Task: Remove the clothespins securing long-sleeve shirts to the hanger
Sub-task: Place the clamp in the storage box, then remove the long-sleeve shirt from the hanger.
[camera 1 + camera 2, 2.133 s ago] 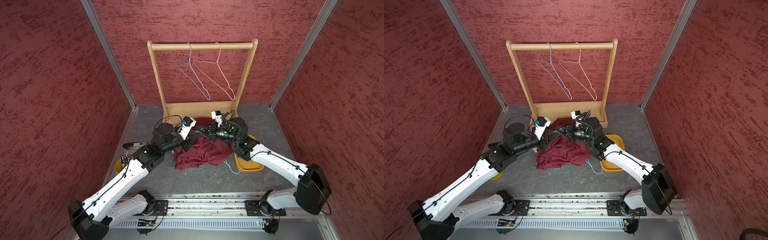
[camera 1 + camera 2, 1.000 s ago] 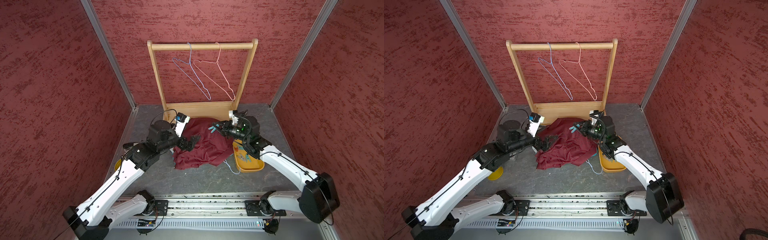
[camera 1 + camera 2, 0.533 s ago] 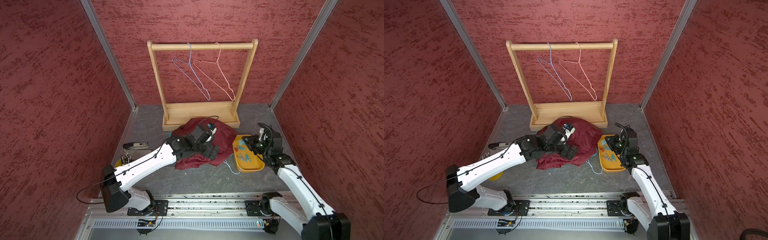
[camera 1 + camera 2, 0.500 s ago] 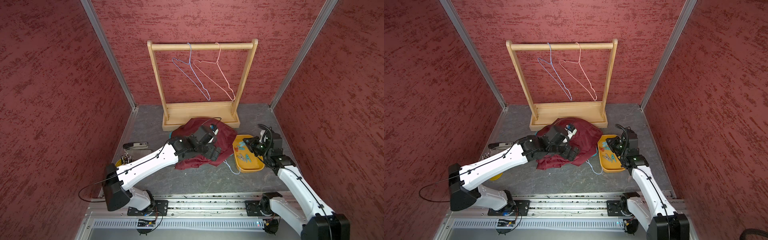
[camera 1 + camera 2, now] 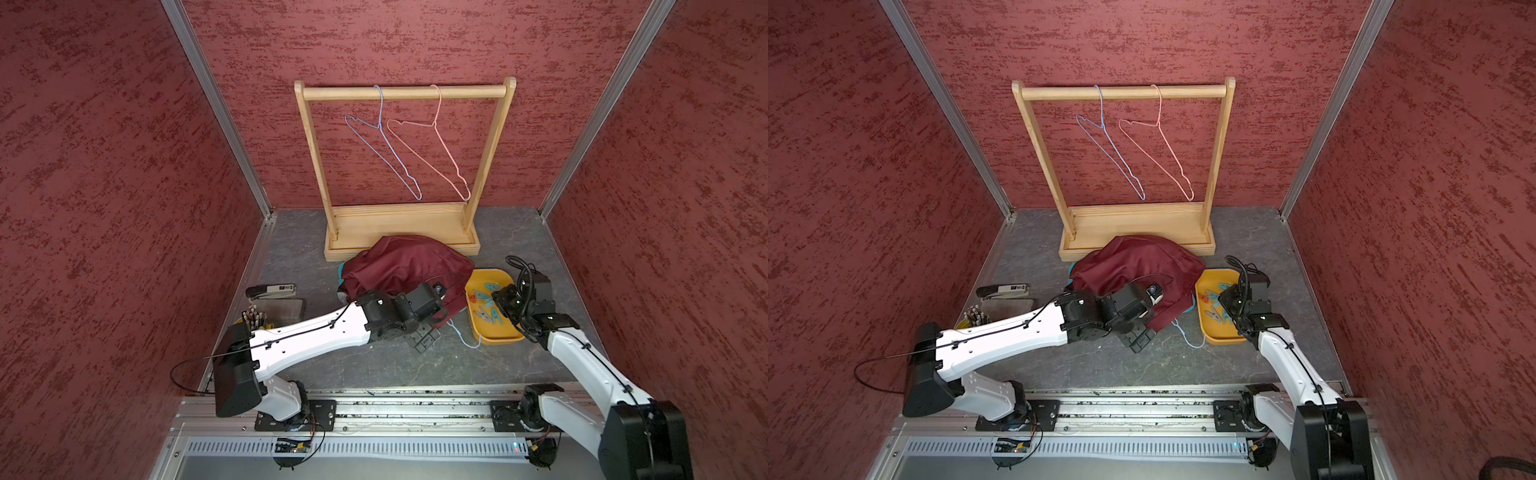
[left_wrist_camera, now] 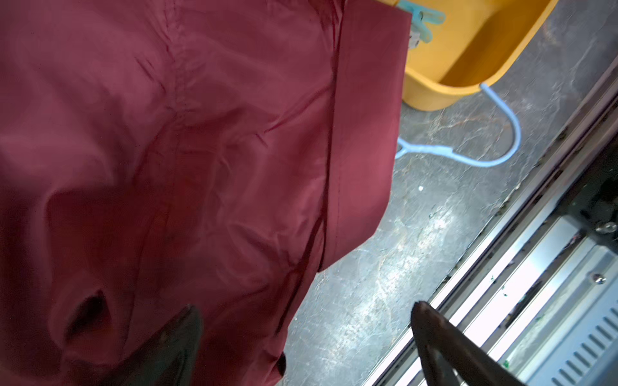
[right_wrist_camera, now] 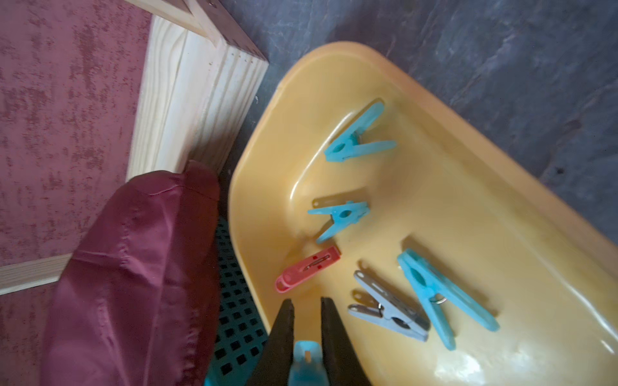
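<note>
The right pincer (image 7: 306,304) clenches a clothespin (image 7: 306,362) above the tray (image 7: 501,217), likely to drop it there. The left pincer (image 6: 304,309) gapes at the shirt (image 6: 200,133) edge.

White arm links (image 5: 307,338), black joint housings (image 5: 384,318), black cables (image 5: 520,263); right hand (image 7: 306,300) dark, tapered fingers (image 7: 281,337).

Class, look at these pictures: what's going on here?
The right gripper is shut on a teal clothespin at the yellow tray, where five loose clothespins lie: three teal, one red, one grey. The left gripper hangs open at the edge of the maroon shirt, which lies crumpled on the table in front of the wooden rack. A blue hanger hook pokes out from under it.
</note>
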You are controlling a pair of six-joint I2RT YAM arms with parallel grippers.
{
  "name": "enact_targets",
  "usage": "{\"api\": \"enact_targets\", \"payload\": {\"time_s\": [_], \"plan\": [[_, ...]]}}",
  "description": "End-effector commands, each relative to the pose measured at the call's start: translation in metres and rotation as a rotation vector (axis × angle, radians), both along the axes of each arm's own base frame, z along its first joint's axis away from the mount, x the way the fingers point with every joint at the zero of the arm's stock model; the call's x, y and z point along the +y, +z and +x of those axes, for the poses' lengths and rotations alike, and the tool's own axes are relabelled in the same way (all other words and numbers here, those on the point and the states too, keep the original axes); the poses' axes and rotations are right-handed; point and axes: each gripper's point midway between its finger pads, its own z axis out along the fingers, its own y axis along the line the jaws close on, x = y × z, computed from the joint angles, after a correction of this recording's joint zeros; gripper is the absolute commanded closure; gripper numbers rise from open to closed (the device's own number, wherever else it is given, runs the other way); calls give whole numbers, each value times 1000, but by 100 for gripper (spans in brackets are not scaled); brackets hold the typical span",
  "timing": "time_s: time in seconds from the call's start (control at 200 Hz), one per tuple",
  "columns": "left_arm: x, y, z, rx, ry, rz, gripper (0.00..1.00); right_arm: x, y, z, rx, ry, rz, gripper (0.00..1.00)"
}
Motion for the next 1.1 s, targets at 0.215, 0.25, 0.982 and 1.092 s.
{"api": "enact_targets", "payload": {"time_s": [0.215,0.25,0.982,1.092], "plan": [[17,22,0,-40,-16,-100,0,-13,-11,15,-22,-92,-37,75],[18,22,-2,-36,-20,-107,0,-13,-9,16,-26,-96,-35,74],[29,-14,14,-25,-66,53,1,20,45,35,-103,-15,-44,24],[33,-24,20,-13,-54,77,5,29,51,39,-107,24,-72,22]]}}
